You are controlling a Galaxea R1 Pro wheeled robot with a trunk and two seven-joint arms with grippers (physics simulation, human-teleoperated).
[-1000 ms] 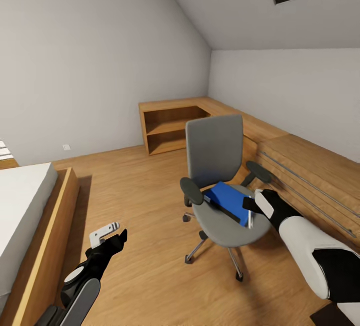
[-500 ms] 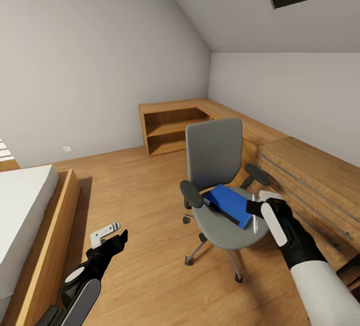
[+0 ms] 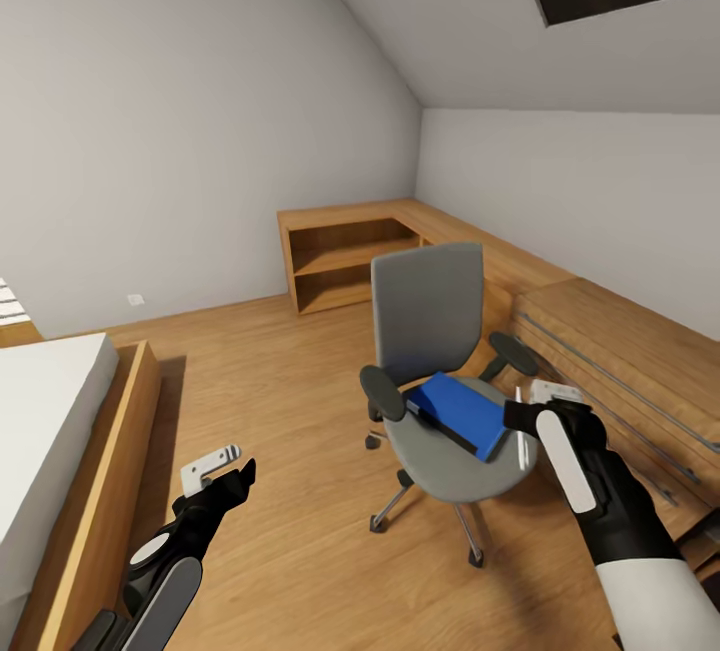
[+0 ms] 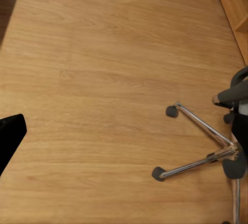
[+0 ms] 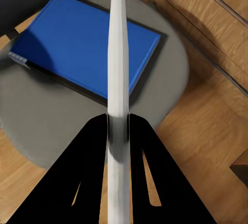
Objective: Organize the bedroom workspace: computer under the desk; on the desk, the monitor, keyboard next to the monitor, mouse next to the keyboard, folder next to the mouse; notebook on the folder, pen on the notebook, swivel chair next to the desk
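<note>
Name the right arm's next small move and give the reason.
Probably lift the pen clear and carry it away: the right gripper is shut on it above the swivel chair, where the blue folder lies on the seat, and a wooden desk is in sight beside the chair.

We see the swivel chair (image 4: 227,131) cut off at the left wrist view's edge, castors, chrome legs and part of an armrest visible; the bed (image 3: 45,431) runs off frame.

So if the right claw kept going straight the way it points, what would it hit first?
Probably the blue folder on the swivel chair seat; the pen held in the right claw would touch first, though depth is unclear.
</note>
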